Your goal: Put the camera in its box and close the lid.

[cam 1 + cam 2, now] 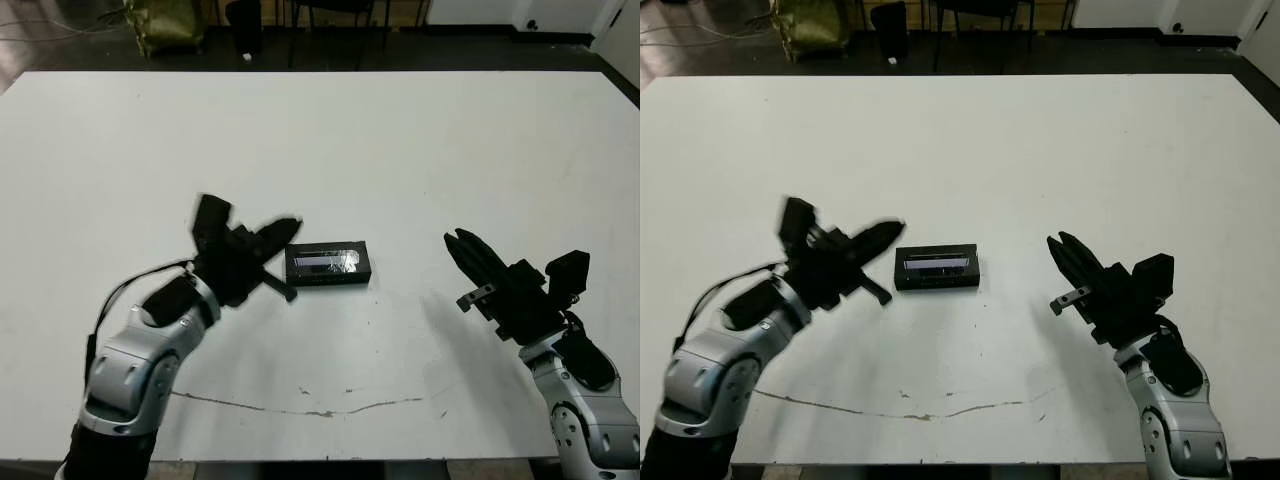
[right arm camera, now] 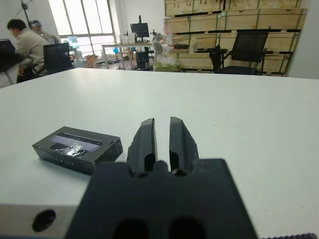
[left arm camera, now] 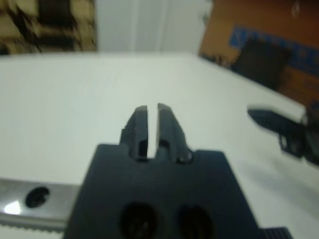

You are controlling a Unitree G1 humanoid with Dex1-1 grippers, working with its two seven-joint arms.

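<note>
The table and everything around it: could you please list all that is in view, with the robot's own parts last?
Table: one, white, fills the scene; a thin dark crack line runs near its front edge.
Box with the lid on: one, black with a glossy grey-blue window strip, closed, at table centre between the two pincers.
Camera: none visible.
Chairs: several, black, beyond the table.
Crates: stacked, wooden, by the far wall.
People: two, seated at a far desk.
Left pincer: one, black, fingers close together, just left of the box.
Right pincer: one, black, fingers close together, right of the box, apart from it.
</note>
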